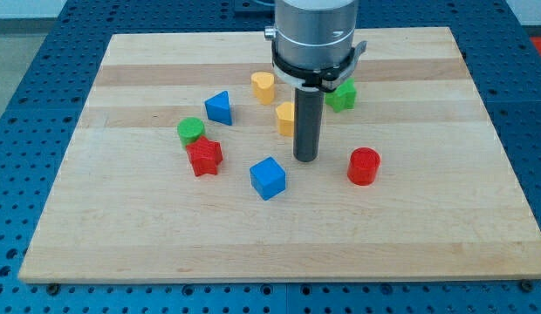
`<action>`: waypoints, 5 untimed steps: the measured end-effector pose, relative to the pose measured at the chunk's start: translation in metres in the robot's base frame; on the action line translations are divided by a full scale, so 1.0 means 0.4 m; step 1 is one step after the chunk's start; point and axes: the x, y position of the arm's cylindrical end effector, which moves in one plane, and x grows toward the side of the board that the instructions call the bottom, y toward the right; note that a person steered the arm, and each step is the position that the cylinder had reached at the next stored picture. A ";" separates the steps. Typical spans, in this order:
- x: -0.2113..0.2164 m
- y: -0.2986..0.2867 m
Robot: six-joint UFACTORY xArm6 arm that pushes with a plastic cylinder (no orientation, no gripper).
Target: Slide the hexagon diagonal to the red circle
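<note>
The yellow hexagon (pixel 285 117) sits near the board's middle, partly hidden behind my rod. My tip (pixel 305 160) rests on the board just below and to the right of the hexagon, close to it. The red circle (pixel 364 166) stands to the right of my tip, a short gap away. The hexagon lies up and to the left of the red circle.
A yellow heart (pixel 263 86) and a green star (pixel 343 95) lie above the hexagon. A blue triangle (pixel 219 107), a green circle (pixel 191 131), a red star (pixel 204 157) and a blue cube (pixel 268 178) lie to the left. The wooden board (pixel 428 244) sits on a blue pegboard table.
</note>
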 end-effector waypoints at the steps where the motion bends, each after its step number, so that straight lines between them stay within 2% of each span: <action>1: -0.016 -0.002; 3: -0.141 -0.015; 4: -0.141 -0.020; 5: -0.094 -0.034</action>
